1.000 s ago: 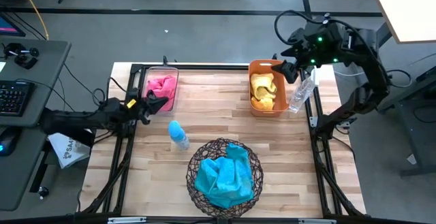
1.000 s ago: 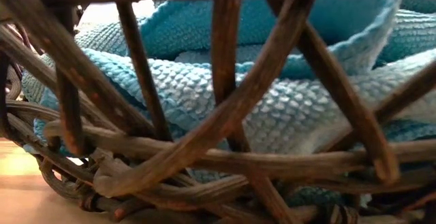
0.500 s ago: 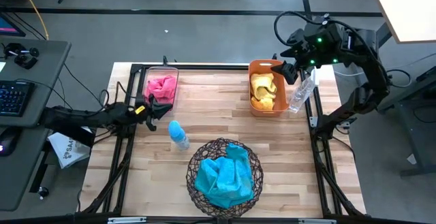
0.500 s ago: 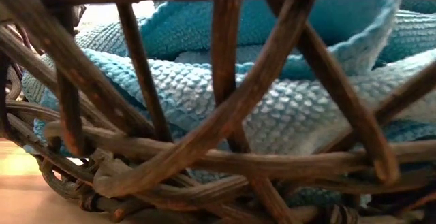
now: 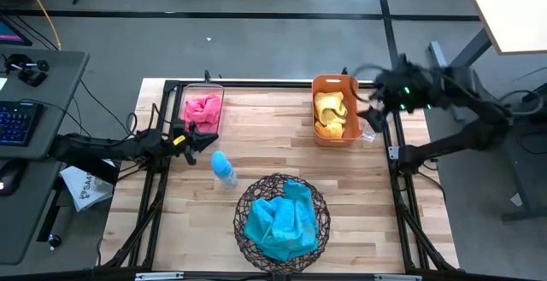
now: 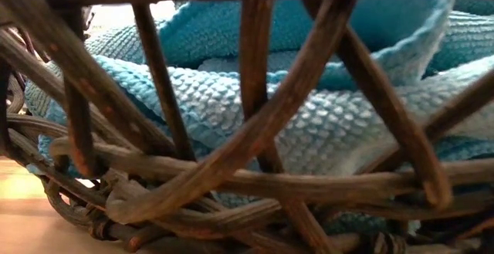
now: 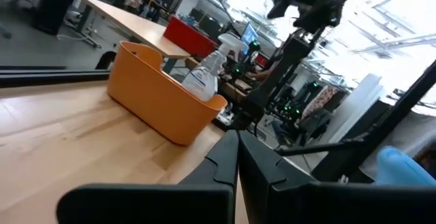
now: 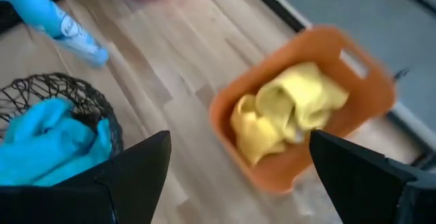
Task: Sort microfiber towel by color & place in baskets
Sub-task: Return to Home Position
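Pink towels (image 5: 202, 108) lie in the clear tub (image 5: 220, 110) at the table's far left. Yellow towels (image 5: 332, 113) fill the orange bin (image 5: 318, 89) at the far right. Teal towels (image 5: 280, 219) are heaped in the round dark wire basket (image 5: 248, 197) at the near middle, which fills the low view (image 6: 255, 130). My left gripper (image 5: 198, 137) is shut and hovers beside the tub's near end. My right gripper (image 5: 373, 110), open and empty, hangs blurred above the bin's right side; its wrist view looks down on the yellow towels (image 8: 289, 112).
A small light-blue bottle (image 5: 224, 169) stands on the wood between the tub and the wire basket. A clear spray bottle (image 7: 204, 74) stands just right of the orange bin. A black frame rail (image 5: 256, 83) runs round the table. Bare wood lies in the middle.
My right arm has swung away from the orange bin's far right corner toward the table's right edge and a little nearer, fast enough to blur. My left gripper has drawn back slightly from the clear tub toward the near edge. No towel has moved.
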You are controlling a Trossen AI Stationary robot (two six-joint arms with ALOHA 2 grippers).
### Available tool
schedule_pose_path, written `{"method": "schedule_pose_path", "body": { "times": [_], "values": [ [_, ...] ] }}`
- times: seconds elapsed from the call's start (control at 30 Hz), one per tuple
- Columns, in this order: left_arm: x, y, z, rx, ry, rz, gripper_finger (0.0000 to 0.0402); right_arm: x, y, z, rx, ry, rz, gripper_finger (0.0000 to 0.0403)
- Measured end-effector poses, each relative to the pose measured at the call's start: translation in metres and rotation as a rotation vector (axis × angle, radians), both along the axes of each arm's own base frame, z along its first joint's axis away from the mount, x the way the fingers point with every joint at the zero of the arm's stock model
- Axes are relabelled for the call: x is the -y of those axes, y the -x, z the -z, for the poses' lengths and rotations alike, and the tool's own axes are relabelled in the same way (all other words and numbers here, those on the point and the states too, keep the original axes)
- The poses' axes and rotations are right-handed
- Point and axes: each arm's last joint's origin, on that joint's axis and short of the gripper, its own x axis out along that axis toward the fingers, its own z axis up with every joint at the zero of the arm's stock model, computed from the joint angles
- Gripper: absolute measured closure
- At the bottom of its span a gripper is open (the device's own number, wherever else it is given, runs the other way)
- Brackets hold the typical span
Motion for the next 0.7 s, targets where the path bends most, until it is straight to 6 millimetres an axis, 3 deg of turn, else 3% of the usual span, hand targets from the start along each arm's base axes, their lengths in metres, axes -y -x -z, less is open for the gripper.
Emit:
{"method": "schedule_pose_path", "body": {
  "times": [0.13,0.27,0.53,0.7],
  "values": [
    [0.000,0.000,0.000,-0.003,-0.001,0.009,0.0401,-0.012,0.025,0.047,0.130,-0.086,0.061,0.0057],
    [0.000,0.000,0.003,-0.033,-0.001,0.010,0.0401,-0.019,0.033,0.103,0.317,-0.166,0.086,0.0057],
    [0.000,0.000,0.006,-0.062,-0.001,0.010,0.0401,-0.025,-0.006,0.199,0.760,-0.218,0.006,0.0057],
    [0.000,0.000,0.006,-0.062,-0.001,0.010,0.0401,-0.024,-0.021,0.225,0.920,-0.124,-0.058,0.0057]
  ]
}}
